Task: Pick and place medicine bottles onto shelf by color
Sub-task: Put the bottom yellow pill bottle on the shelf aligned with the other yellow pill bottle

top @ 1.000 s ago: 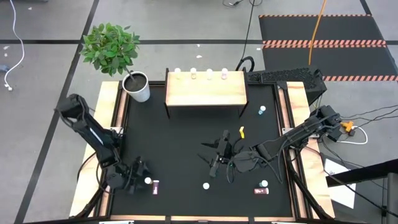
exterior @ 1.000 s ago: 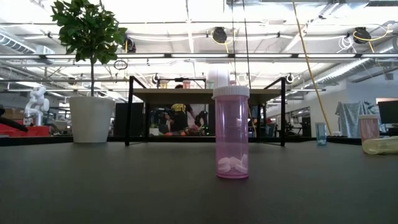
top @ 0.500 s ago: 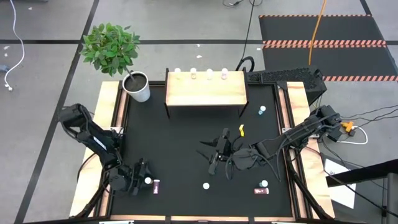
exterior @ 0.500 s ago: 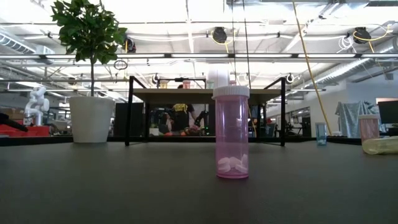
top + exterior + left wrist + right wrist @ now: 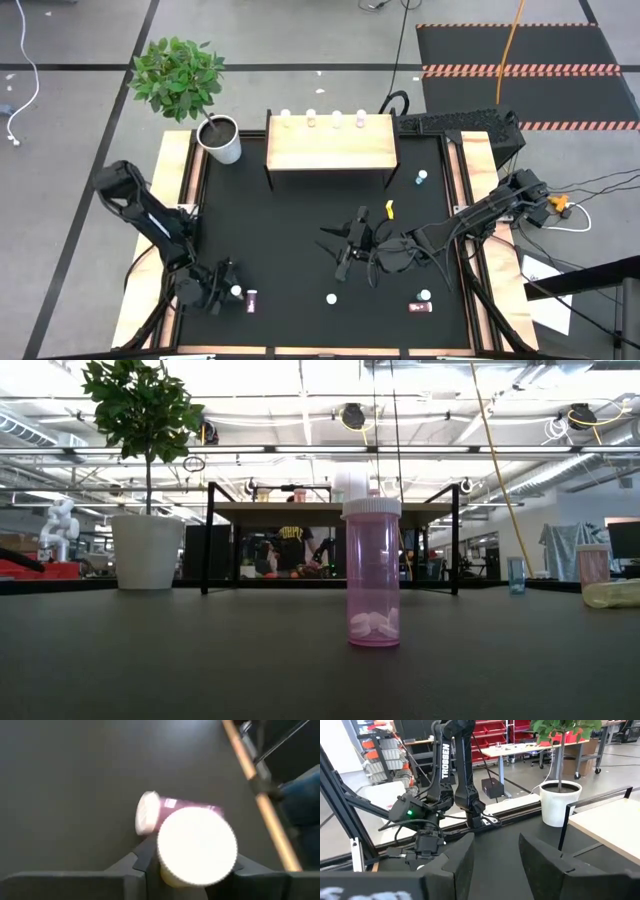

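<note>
My left gripper (image 5: pixel 226 291) is at the table's near left corner, shut on an upright white-capped bottle (image 5: pixel 196 846) with a yellowish body. A pink bottle (image 5: pixel 190 806) lies on its side just beyond it. My right gripper (image 5: pixel 343 262) hangs open over the table's middle, holding nothing. The wooden shelf (image 5: pixel 331 148) stands at the far edge with several white-capped bottles (image 5: pixel 323 119) in a row along its back. Another pink bottle (image 5: pixel 372 575) stands upright near the front. A yellow bottle (image 5: pixel 389 211) and a teal bottle (image 5: pixel 421 178) are on the table at the right. My left gripper pinches the bottle's body just under the white cap (image 5: pixel 170 879) between its two fingers (image 5: pixel 142 864), one on each side. The fingers slant down from the table's left side. The bottle is upright; the cap hides the pads and the bottle's foot.
A white pot with a green plant (image 5: pixel 222 138) stands at the shelf's left end. Near the front right corner stands a white-capped bottle (image 5: pixel 425 296), with a pink one lying beside it (image 5: pixel 420 307). Wooden rails (image 5: pixel 478 200) edge the black table.
My left arm's upper links have swung slightly, while its gripper has stayed at the white-capped bottle in the near left corner. The right arm and the bottles have kept still.
</note>
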`<state>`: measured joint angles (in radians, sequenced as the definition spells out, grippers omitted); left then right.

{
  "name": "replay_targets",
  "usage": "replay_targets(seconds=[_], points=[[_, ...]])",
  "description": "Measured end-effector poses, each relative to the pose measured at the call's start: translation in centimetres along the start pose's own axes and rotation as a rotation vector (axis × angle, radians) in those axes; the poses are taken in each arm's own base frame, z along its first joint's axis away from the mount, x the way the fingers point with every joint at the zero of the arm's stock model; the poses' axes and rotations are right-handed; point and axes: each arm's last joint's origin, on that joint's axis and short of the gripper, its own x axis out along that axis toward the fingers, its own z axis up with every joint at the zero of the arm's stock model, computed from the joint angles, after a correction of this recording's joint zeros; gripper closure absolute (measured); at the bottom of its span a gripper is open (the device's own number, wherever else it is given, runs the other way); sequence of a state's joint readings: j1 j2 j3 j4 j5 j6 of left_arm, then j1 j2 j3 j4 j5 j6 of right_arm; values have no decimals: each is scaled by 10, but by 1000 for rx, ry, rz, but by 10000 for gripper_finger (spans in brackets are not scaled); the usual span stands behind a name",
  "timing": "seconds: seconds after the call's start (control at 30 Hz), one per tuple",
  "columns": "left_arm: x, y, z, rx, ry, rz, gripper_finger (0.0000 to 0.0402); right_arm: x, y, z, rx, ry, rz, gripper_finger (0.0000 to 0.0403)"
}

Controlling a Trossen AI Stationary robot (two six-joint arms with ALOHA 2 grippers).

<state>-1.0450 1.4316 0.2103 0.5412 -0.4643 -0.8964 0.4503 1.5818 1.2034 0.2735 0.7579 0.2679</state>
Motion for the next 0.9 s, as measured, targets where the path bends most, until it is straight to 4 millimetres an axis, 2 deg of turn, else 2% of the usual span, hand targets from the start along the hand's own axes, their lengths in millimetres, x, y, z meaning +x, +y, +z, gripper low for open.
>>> replay_targets(seconds=[0.17,0.33,0.43,0.57,0.73,0.9], points=[[0,-6,21,11,0,-32,314,2,-3,1,8,-2,-7,233],[1,-11,48,6,44,-28,312,11,-8,9,84,7,80,208],[0,-15,72,58,61,1,303,25,-12,10,145,43,160,196],[-3,-16,111,162,65,81,299,47,-13,0,137,142,246,186],[-7,-6,162,188,-4,181,299,61,-11,-16,93,210,303,183],[-11,18,197,134,-95,276,298,63,-14,-16,8,196,302,182]])
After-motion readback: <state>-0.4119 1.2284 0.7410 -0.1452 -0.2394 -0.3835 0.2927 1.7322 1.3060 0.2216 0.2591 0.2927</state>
